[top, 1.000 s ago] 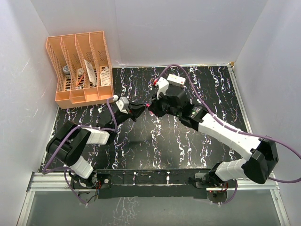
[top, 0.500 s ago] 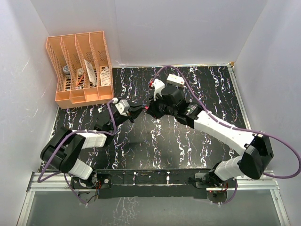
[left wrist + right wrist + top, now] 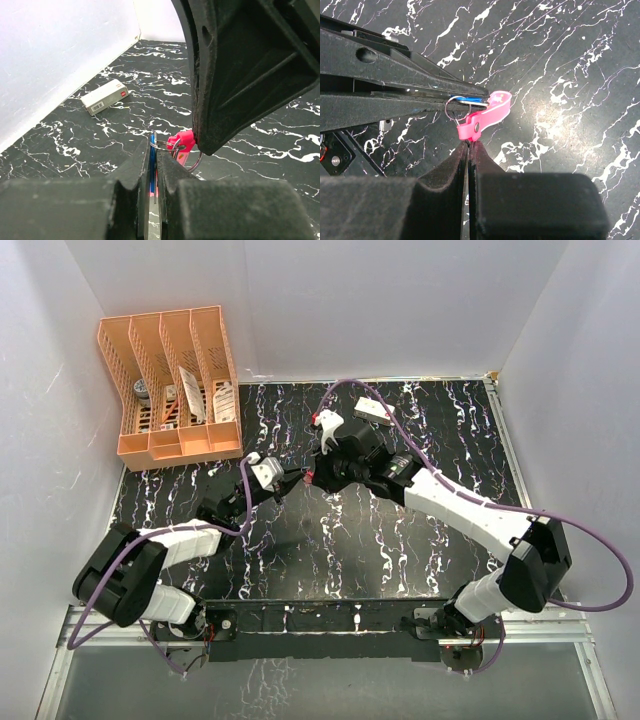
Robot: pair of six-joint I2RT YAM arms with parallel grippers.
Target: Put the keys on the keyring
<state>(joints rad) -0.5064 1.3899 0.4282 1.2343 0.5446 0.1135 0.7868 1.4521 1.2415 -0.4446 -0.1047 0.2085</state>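
while the left end effector (image 3: 153, 170) clamps the blue key (image 3: 152, 144) above the surface (image 3: 570, 75), the right end effector (image 3: 469, 150) pinches the pink strap (image 3: 490, 114), the keyring (image 3: 446, 109) between them.

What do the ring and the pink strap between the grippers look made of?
The ring: thin wire with bright silvery glints, most likely metal. The pink strap: flat, evenly coloured pink with a soft sheen, looks like plastic, possibly rubber.
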